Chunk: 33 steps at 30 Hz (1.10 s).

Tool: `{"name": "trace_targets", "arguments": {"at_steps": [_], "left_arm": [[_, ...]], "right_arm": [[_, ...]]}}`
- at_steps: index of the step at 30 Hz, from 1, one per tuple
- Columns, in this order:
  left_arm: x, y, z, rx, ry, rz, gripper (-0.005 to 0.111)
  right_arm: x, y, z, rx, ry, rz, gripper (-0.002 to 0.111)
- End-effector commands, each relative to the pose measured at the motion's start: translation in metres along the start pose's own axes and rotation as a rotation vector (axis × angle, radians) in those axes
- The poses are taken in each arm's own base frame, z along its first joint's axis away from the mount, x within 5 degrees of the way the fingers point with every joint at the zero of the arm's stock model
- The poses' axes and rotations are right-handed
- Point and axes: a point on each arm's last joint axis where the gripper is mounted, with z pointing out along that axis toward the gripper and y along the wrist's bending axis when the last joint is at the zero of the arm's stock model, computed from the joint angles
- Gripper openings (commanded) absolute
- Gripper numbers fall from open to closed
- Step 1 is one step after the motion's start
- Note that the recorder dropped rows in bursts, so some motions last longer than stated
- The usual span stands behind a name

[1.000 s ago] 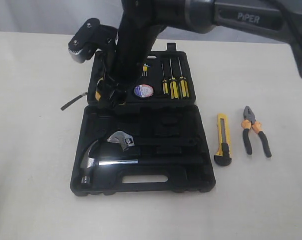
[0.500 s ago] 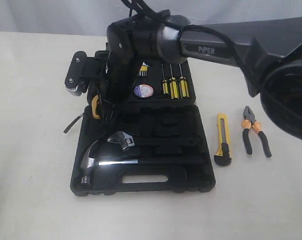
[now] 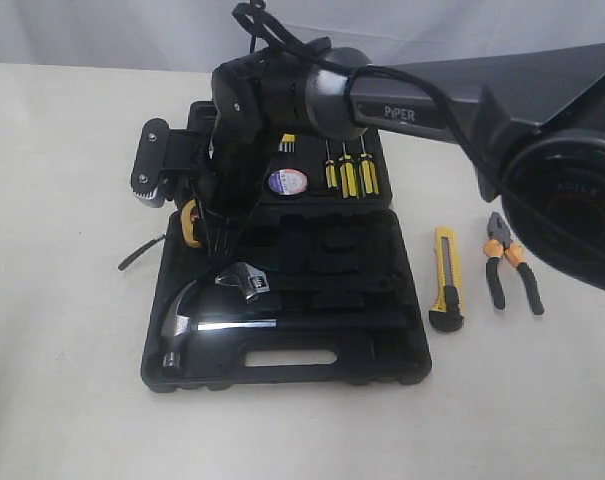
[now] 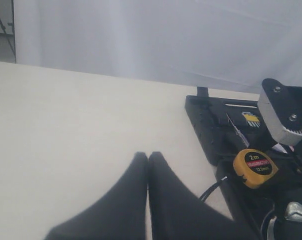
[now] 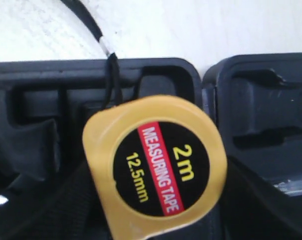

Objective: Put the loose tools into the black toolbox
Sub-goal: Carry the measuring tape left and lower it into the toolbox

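Observation:
My right gripper (image 3: pixel 196 226) is shut on the yellow 2m tape measure (image 3: pixel 190 222) at the left edge of the open black toolbox (image 3: pixel 382 350), near its hinge. Its black strap (image 3: pixel 142 252) trails onto the table. In the right wrist view the tape measure (image 5: pixel 155 165) sits between the dark fingers over a toolbox recess. The dark tape roll (image 3: pixel 287 181) lies in the far half of the box. The utility knife (image 3: pixel 447 280) and the pliers (image 3: pixel 512 262) lie on the table to the right of the box. My left gripper (image 4: pixel 148 156) is shut and empty over bare table.
A chrome hammer (image 3: pixel 197 320) and a wrench (image 3: pixel 244 280) rest in the near half of the box. Yellow-handled screwdrivers (image 3: pixel 348 170) stand in the far half. The right arm's body crosses over the far half of the box.
The right arm has swung down and the tape measure has come nearer along the box's left edge, the strap dragging with it. The knife and pliers have not moved.

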Motion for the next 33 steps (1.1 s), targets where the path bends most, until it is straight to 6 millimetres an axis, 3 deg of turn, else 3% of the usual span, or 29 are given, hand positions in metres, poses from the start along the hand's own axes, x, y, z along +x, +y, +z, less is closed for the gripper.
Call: {"name": "trace_targets", "arguments": {"at_steps": [1, 9, 11, 16, 18, 29, 33], "left_arm": [[-0.001, 0.000, 0.000, 0.005, 0.001, 0.002, 0.000], [-0.001, 0.000, 0.000, 0.005, 0.001, 0.002, 0.000], [-0.001, 0.000, 0.000, 0.005, 0.001, 0.002, 0.000], [-0.001, 0.000, 0.000, 0.005, 0.001, 0.002, 0.000], [-0.001, 0.000, 0.000, 0.005, 0.001, 0.002, 0.000], [-0.001, 0.000, 0.000, 0.005, 0.001, 0.002, 0.000], [-0.001, 0.000, 0.000, 0.005, 0.001, 0.002, 0.000]], "right_arm": [[-0.004, 0.004, 0.001, -0.013, -0.009, -0.008, 0.019], [-0.011, 0.015, 0.002, -0.040, 0.000, -0.016, 0.020], [-0.011, 0.015, 0.002, -0.041, 0.002, 0.021, 0.026], [-0.009, 0.017, 0.002, -0.060, 0.023, 0.058, 0.057], [-0.009, 0.017, 0.002, -0.062, 0.025, 0.058, 0.062], [-0.007, 0.020, 0.001, -0.092, 0.055, 0.060, 0.063], [-0.006, 0.020, 0.001, -0.097, 0.060, 0.064, 0.075]]}}
